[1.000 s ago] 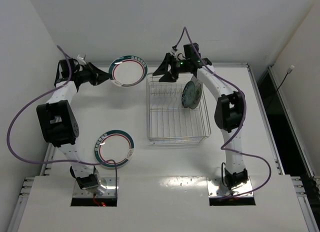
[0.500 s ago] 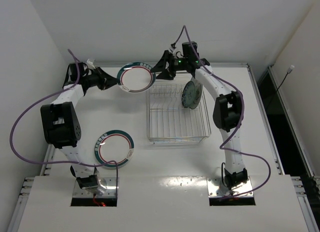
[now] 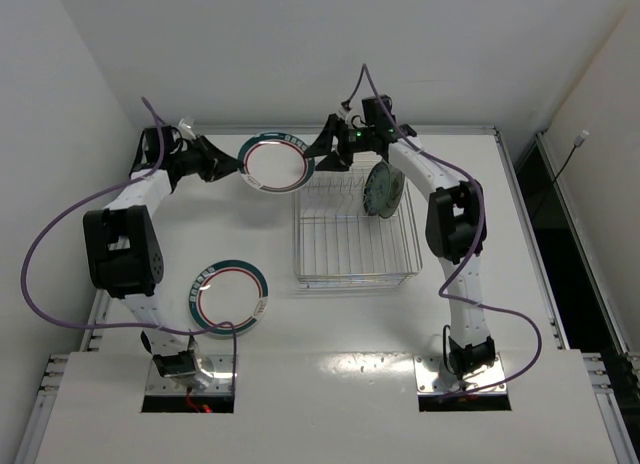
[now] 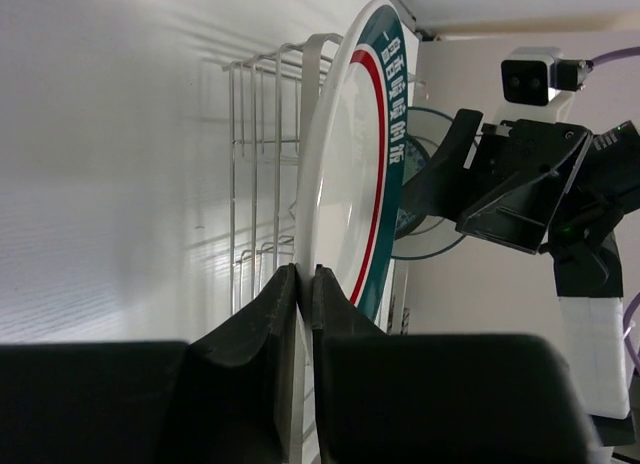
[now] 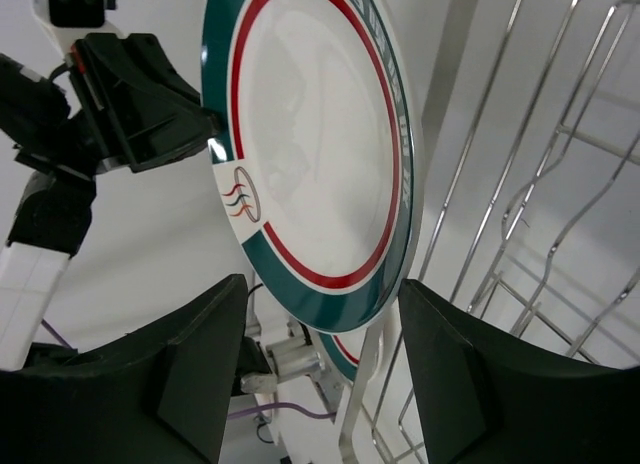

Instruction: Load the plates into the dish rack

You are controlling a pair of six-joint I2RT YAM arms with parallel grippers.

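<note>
Edgewise, the plate (image 4: 350,184) sits pinched by its rim in the left tool (image 4: 303,276).

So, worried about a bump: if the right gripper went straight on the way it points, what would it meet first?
The white plate held by the left gripper. Its rim appears to lie between the open fingers of the right gripper, though depth is unclear.

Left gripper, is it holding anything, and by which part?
Yes, the left gripper is shut on the rim of the white plate with teal and red rings.
</note>
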